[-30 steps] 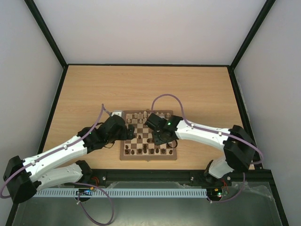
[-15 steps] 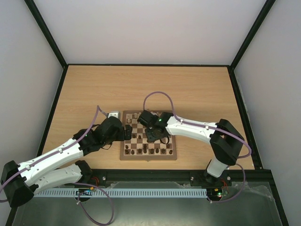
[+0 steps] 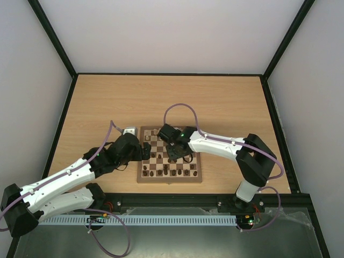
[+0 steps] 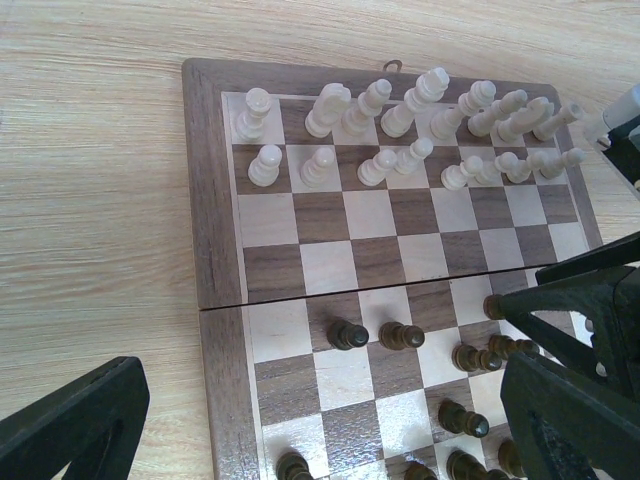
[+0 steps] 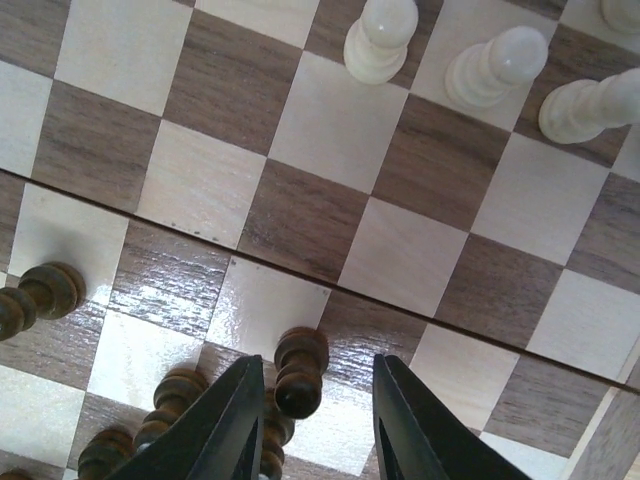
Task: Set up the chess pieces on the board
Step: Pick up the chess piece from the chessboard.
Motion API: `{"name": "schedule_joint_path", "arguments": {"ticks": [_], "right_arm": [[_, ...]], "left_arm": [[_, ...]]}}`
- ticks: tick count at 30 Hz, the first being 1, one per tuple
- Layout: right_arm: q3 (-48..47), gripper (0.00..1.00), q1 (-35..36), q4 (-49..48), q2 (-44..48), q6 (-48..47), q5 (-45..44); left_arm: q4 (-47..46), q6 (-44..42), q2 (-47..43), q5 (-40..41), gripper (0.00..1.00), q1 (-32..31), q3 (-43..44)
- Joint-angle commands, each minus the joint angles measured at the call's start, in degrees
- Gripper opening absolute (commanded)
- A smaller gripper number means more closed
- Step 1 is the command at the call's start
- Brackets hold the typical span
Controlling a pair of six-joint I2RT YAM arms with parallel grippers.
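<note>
Cream chess pieces [image 4: 378, 165], sixteen as far as I can count, stand in two rows along the far edge of the board [image 4: 205, 200]. The dark chess pieces [image 4: 400, 336] stand on its near half, too hidden to count. The single board lies on the tabletop [image 3: 226, 102], toward the near edge. The right end effector [image 5: 317, 362] straddles one dark piece [image 5: 300, 368], fingers apart and not clamping it. The left end effector [image 4: 320, 390] hangs wide open at the board's left side.
</note>
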State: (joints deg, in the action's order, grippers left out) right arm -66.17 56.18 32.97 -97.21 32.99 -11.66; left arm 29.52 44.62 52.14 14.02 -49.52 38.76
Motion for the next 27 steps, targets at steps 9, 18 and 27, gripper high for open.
{"name": "schedule_joint_path", "arguments": {"ticks": [9,18,27], "right_arm": [[-0.28,0.21,-1.04,-0.21,-1.52,-1.60,1.09],[0.57,0.10,-1.18,0.14,-0.37,-1.38,0.71],[4.00,0.10,-1.21,3.17,6.37,0.67,-0.90]], "left_arm": [[0.76,0.38,-0.61,0.94,0.99,0.30,-0.94],[0.45,0.25,-0.50,0.83,0.99,0.29,-0.99],[-0.24,-0.02,0.04,0.40,1.00,0.29,-1.32]]}}
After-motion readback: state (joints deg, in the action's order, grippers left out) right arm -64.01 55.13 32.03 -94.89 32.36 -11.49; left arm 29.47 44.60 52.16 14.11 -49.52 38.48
